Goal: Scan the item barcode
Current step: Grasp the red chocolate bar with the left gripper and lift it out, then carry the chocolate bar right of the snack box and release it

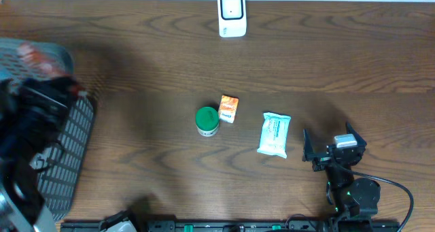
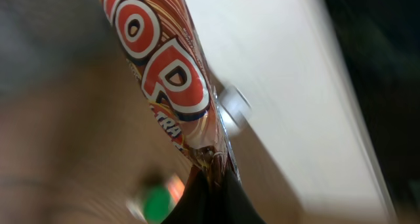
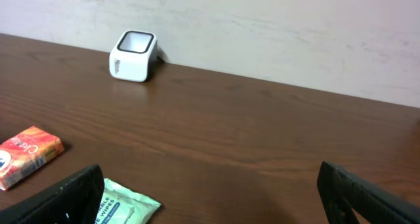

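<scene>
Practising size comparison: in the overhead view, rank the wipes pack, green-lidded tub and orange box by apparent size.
1. white-and-green soft wipes pack
2. round green-lidded tub
3. small orange cardboard box, only slightly smaller than the tub

Wrapper (image 2: 161,73) pinched in the left gripper (image 2: 209,191): glossy printed film, apparently plastic. Table (image 1: 136,69): dark wood grain, smooth, low sheen. Scanner (image 3: 133,56) ahead of the right gripper (image 3: 216,201): smooth white plastic.
</scene>
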`<state>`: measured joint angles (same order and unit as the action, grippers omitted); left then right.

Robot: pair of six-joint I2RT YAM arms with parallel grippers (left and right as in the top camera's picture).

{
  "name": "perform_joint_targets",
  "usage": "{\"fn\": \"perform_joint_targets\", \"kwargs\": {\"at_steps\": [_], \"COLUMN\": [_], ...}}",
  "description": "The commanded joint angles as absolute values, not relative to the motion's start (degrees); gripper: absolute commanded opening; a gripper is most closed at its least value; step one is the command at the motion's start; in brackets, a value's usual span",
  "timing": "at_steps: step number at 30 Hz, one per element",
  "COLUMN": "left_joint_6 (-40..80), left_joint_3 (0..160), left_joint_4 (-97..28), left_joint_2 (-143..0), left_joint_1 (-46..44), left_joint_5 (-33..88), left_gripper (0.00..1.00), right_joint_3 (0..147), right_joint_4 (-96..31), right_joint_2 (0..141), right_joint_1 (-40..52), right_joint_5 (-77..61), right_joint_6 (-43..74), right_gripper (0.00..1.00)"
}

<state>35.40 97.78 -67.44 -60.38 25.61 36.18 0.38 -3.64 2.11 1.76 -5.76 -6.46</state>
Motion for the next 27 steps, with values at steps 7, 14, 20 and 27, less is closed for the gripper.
{"fn": "perform_joint_targets", "kwargs": {"at_steps": [7, 14, 20, 27], "left_joint_6": [30.00, 29.93, 26.98, 27.64], "left_joint_3": [93.91, 90.98, 90.96, 90.96], "left_joint_4": [-66.87, -63.29, -53.12, -40.82], "left_joint_2": [-63.31, -73.67, -83.88, -95.20], "left_joint_1": [0.43, -13.78, -23.57, -31.97], "left_joint_5": [47.37, 47.42, 51.07, 55.07], "left_gripper": [0.07, 0.07, 0.07, 0.07], "right_joint_3": [0.32, 0.32, 0.32, 0.32], "right_joint_4": [-3.84, -3.84, -3.84, -3.81], "right_joint_2": [1.87, 1.89, 1.89, 1.89], "right_joint_1": [2.35, 2.35, 2.35, 2.35], "right_joint_5": [-5.89, -5.89, -5.89, -5.89], "right_joint_6": [-5.82, -5.82, -5.82, -5.82], "right_gripper": [0.99, 0.99, 0.99, 0.99]}}
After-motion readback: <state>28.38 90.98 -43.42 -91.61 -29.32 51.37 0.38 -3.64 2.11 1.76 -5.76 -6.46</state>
